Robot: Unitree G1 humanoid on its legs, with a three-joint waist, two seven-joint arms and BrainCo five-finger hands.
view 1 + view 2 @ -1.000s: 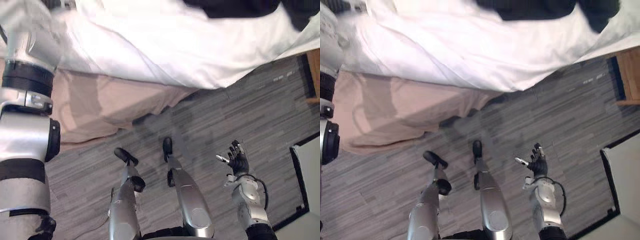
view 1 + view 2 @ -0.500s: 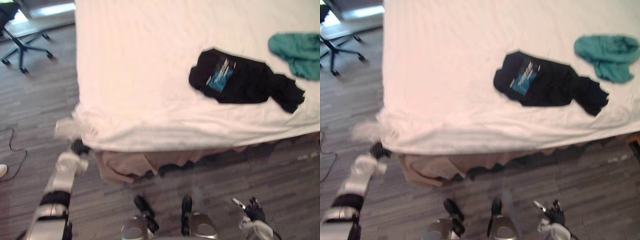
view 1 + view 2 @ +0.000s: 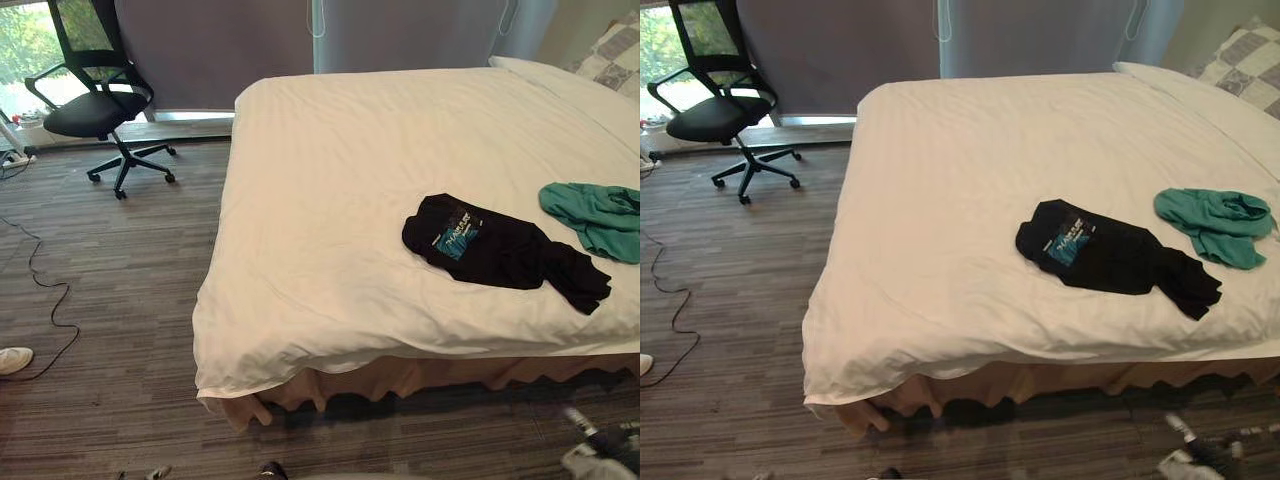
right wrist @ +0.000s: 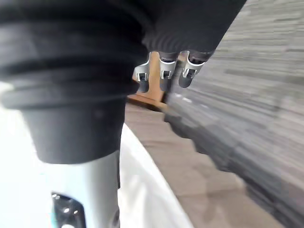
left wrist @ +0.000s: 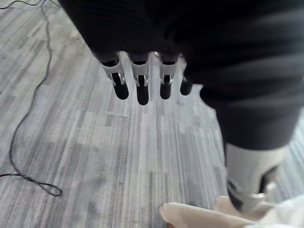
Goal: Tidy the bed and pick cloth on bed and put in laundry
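Observation:
A bed (image 3: 330, 200) under a smooth white sheet stands before me. On its right half lies a crumpled black T-shirt (image 3: 490, 250) with a blue print. A green cloth (image 3: 600, 215) lies bunched farther right, by the edge. My right hand (image 3: 600, 455) hangs low over the floor at the bed's foot, well below the shirt, fingers (image 4: 161, 71) relaxed and empty. In the left wrist view my left hand (image 5: 140, 80) hangs over the grey floor beside the beige bed skirt (image 5: 199, 216), fingers straight, holding nothing.
A black office chair (image 3: 95, 100) stands on the floor at the far left by the window. A checked pillow (image 3: 620, 45) lies at the bed's head, far right. The beige skirt (image 3: 400, 375) hangs under the sheet's front edge. A white shoe (image 3: 12, 358) rests at the left.
The head camera has swung up from the floor to take in the whole bed. My left arm, at the sheet's near corner half a second ago, has drawn back and hangs down.

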